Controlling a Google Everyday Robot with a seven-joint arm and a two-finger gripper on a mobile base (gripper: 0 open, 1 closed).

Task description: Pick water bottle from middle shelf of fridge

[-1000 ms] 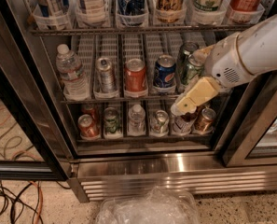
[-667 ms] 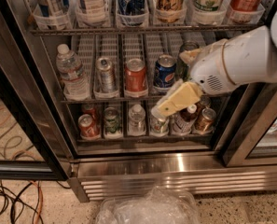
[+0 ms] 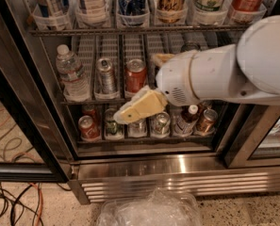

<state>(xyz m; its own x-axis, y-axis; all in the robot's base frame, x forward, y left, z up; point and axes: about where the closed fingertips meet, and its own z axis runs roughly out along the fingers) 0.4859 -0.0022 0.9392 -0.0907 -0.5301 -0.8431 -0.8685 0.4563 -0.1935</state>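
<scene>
Stainless-steel fridge (image 3: 177,166), middle wire shelf (image 3: 112,46): cream pincer (image 3: 135,88) hovers centre, spread apart presumably to admit the clear ribbed white-capped water bottle (image 3: 72,74) at left.

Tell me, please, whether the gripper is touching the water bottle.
Apart. The camera view shows the gripper near the red can, with the silver can between it and the water bottle.

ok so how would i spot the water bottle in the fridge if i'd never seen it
In the fridge, find the middle shelf, the row of short cans on white tracks. The water bottle stands at its left end, beside a silver can; the gripper, open, is further right, by the red can. The bottle is the row's only clear, white-capped bottle, taller than the cans.
</scene>
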